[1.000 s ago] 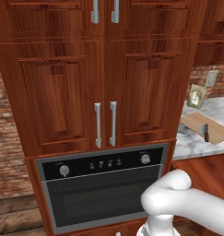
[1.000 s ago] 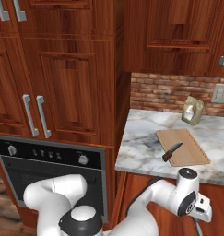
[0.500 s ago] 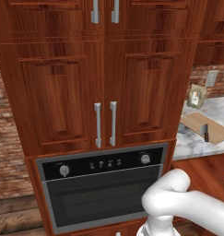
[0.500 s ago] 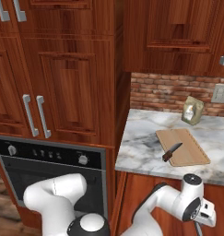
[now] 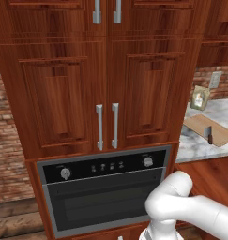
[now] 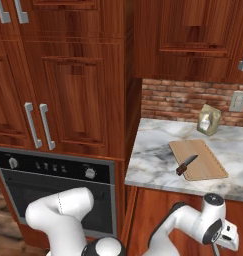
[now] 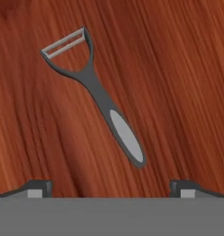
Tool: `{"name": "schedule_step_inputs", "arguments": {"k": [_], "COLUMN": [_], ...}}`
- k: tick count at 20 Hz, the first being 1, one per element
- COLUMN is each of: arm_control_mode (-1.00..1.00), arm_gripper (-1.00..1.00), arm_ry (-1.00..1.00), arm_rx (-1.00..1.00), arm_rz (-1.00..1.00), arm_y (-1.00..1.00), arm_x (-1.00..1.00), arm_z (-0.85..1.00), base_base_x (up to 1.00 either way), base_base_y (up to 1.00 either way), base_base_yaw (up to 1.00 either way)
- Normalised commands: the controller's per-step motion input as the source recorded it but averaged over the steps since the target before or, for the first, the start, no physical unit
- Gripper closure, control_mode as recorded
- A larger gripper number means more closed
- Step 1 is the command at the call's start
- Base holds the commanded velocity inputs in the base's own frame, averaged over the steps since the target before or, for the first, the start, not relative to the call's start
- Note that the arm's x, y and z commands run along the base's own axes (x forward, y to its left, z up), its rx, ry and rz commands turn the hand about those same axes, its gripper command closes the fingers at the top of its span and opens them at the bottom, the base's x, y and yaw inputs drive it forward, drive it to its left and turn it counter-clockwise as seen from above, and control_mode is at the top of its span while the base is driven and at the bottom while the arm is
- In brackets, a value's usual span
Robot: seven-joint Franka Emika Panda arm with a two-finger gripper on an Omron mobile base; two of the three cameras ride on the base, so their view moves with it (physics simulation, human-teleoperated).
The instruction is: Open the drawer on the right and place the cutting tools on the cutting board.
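A slim dark grey peeler (image 7: pixel 102 99) with a pale grip inset lies flat on reddish-brown wood, the drawer's floor (image 7: pixel 178 69). My gripper (image 7: pixel 111 189) hovers over it and is open; the fingertips (image 7: pixel 37 188) stand wide apart on either side of the handle end, touching nothing. The tan cutting board (image 6: pixel 198 159) rests on the marble counter, with a dark-handled knife (image 6: pixel 187 164) on its near left corner. In the left base view the cutting board (image 5: pixel 209 130) and knife (image 5: pixel 209 136) sit at the right edge. My wrist (image 6: pixel 214 225) hangs low under the counter edge.
A black built-in oven (image 5: pixel 103 197) sits under tall cabinet doors with vertical silver handles (image 5: pixel 107 125). The grey-white marble counter (image 6: pixel 153 160) carries a small packet (image 6: pixel 208 120) against the brick wall. A wall outlet (image 6: pixel 239 101) is behind it.
In the right base view my wrist has shifted slightly to the right, low in front of the counter. Board and knife have not moved.
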Motion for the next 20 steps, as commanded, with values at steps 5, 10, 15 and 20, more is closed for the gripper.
{"name": "schedule_step_inputs", "arguments": {"k": [5,10,15,20], "arm_control_mode": [-1.00,-1.00,-1.00,-1.00], "arm_gripper": [-1.00,-1.00,-1.00,-1.00], "arm_ry": [0.00,0.00,0.00,0.00], "arm_rx": [0.00,0.00,0.00,0.00], "arm_rz": [0.00,0.00,0.00,0.00], "arm_y": [-0.06,-0.03,-0.13,-0.09], "arm_x": [0.00,0.00,0.00,0.05], "arm_z": [-0.23,-0.21,-0.14,-0.17], "base_base_x": [0.00,0.00,0.00,0.00], "base_base_y": [0.00,0.00,0.00,0.00], "base_base_yaw": [0.00,0.00,0.00,0.00]}}
